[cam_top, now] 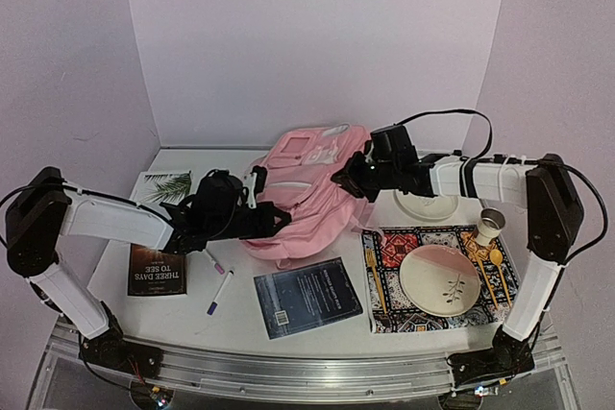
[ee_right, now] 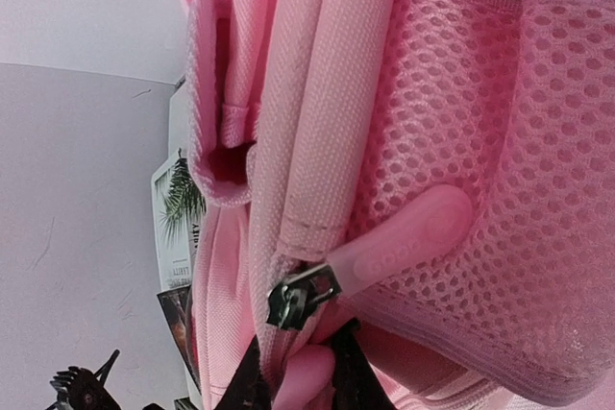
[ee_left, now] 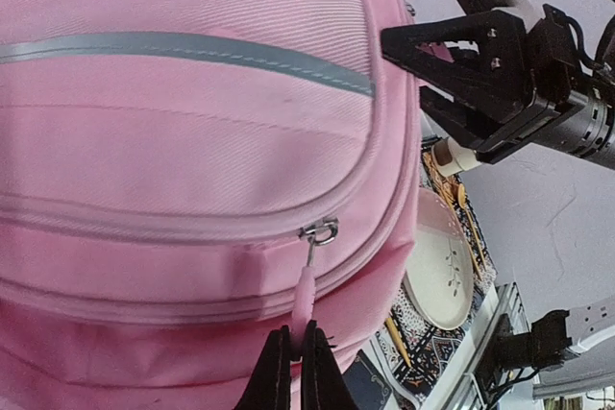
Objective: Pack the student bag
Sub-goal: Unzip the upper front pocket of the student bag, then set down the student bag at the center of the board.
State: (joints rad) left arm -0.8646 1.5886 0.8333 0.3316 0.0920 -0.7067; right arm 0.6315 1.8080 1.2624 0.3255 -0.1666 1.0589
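Backpack first: the student bag (cam_top: 306, 194) is slumped in the middle of the top view, front panel up, with an arm reaching in from each side. Your left gripper (ee_left: 296, 345) is clamped on the pink zipper pull (ee_left: 306, 290) of a front pocket, bottom centre of the left wrist view, with basically no gap between the jaws. That zip looks closed along everything I can see of it.

Your right gripper (ee_right: 300, 367) is at the bag's right edge in the top view. Its jaws are narrow and nipped onto a pink bit of the bag just under a metal zip slider (ee_right: 291, 300). Can't tell if that bit is a fabric fold or a tab.

So I'd say you're at the opening step, and nothing looks packed. The Three Days to See book (cam_top: 157, 271) is lower left, a dark book (cam_top: 307, 297) is bottom centre, and a marker (cam_top: 220, 291) lies between them. The patterned placemat (cam_top: 399, 242) with its plate (cam_top: 440, 278) and cup (cam_top: 490, 226) is lower right, probably not bag stuff.

For the next move, drag the pull along the curve of the zip, following the teeth rather than lifting. Use the right grip as the anchor, because soft fabric like that will likely bunch or slide.
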